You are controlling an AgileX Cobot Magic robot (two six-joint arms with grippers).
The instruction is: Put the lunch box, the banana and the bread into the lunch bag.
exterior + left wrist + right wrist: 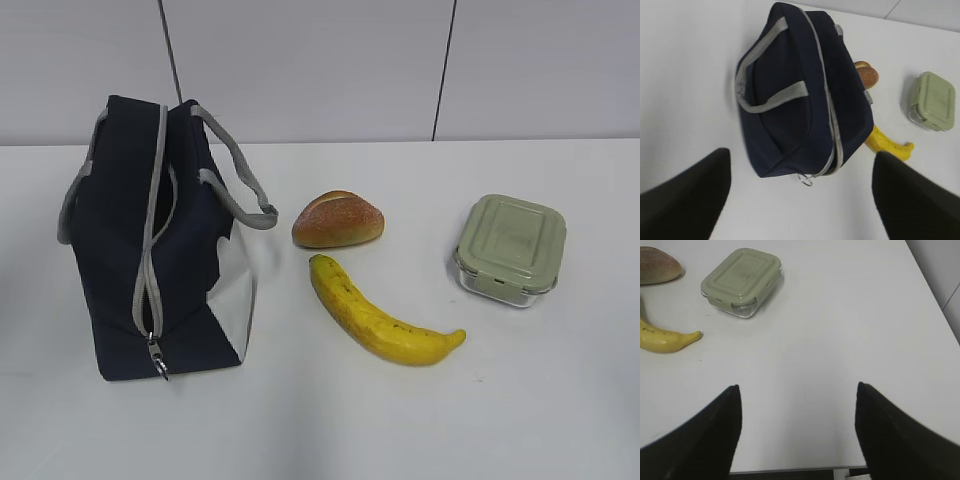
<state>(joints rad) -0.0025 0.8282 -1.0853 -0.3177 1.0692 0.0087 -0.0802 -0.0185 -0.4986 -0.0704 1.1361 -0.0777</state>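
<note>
Left wrist view: lunch bag [800,95] is hiding part of the banana [888,145] and bread [867,74]. Right wrist view is cutting off both at the left edge.

Count: one lunch bag [160,240], one bread [338,220], one banana [378,315], one lunch box [510,249], all sitting on the white table [520,400].

Bag is standing at 9 o'clock of the bread; zipper is possibly part open. Banana is lying at 6 o'clock of the bread, box at 3 o'clock.

Left gripper [800,192] and right gripper [797,432] are both hanging spread apart, holding nothing.

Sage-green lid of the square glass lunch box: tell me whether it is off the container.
No. The sage-green lid sits closed on the square clear glass lunch box, which stands on the white table.
</note>
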